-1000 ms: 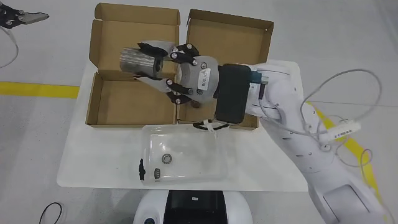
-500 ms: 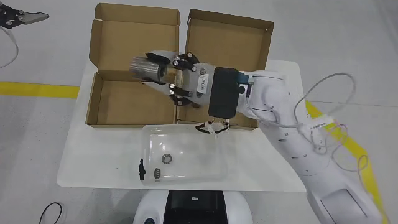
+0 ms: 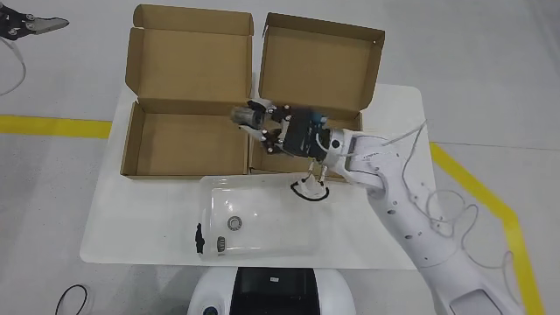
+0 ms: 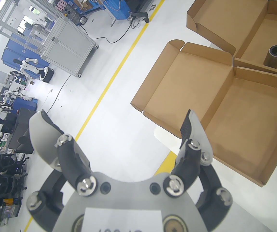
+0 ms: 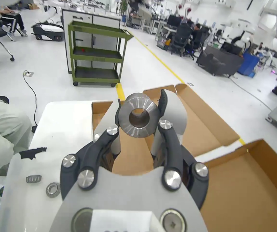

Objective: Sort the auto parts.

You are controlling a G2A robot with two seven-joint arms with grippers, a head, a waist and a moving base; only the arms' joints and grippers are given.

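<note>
My right gripper point(image 3: 255, 122) point(image 5: 139, 108) is shut on a silver metal cylinder point(image 3: 242, 115) point(image 5: 138, 121) with a hollow bore. It holds the part high over the wall between the left cardboard box point(image 3: 188, 144) and the right cardboard box point(image 3: 308, 61). My left gripper point(image 4: 115, 124) point(image 3: 39, 24) is open, off the table at the far left, with nothing between its fingers. In the left wrist view a dark cylindrical sleeve point(image 4: 275, 56) stands upright in the farther box point(image 4: 271, 28).
A clear plastic tray point(image 3: 289, 227) at the table's front holds a ring bearing point(image 3: 234, 222) point(image 5: 53, 189), a small ribbed part point(image 5: 33, 178) and a black part point(image 3: 199, 238). A black loop point(image 3: 309, 189) hangs from my right wrist. Both box lids stand open at the back.
The right gripper has carried the cylinder down, away from the top camera, and to the right, from over the left box to the wall between the boxes.
</note>
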